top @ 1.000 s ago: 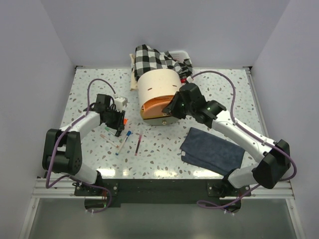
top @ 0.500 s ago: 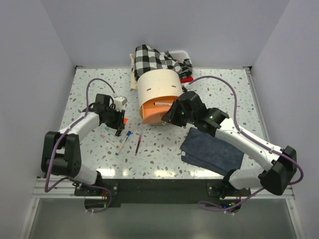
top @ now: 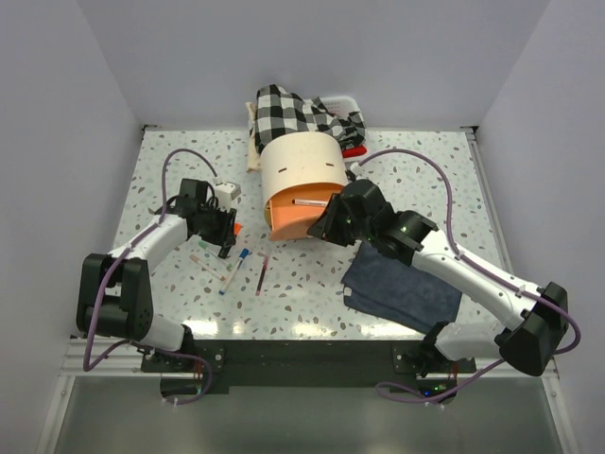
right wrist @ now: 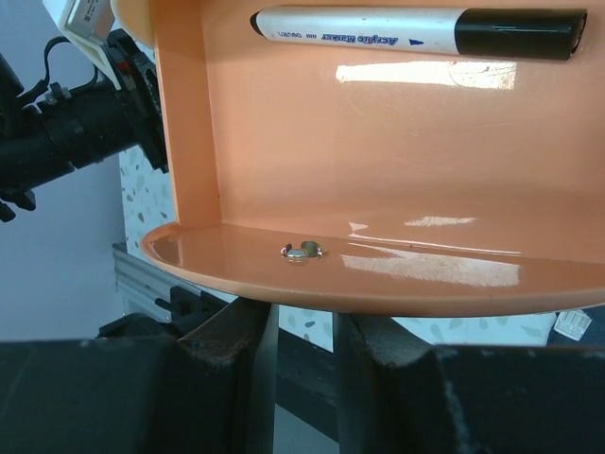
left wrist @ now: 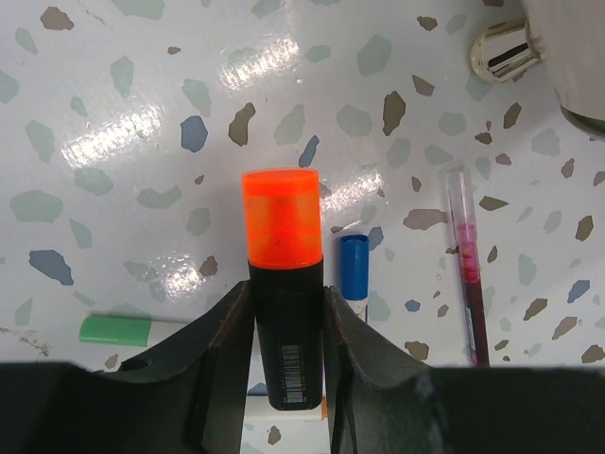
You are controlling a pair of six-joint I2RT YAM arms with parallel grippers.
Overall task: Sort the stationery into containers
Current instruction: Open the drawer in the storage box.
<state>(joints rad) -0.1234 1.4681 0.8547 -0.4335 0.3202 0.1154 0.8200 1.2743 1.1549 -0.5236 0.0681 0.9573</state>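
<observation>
Currently, orange drawer holds 1 white marker.

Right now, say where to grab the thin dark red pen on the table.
Mid-barrel of the thin dark red pen, from straight above, closing across its width: it lies flat, long and narrow, with bare speckled table on both sides.

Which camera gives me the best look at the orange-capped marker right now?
Left wrist: the orange-capped marker fills the centre, clamped in the left pincer. Top external shows it only as an orange speck; right wrist does not show it.
</observation>
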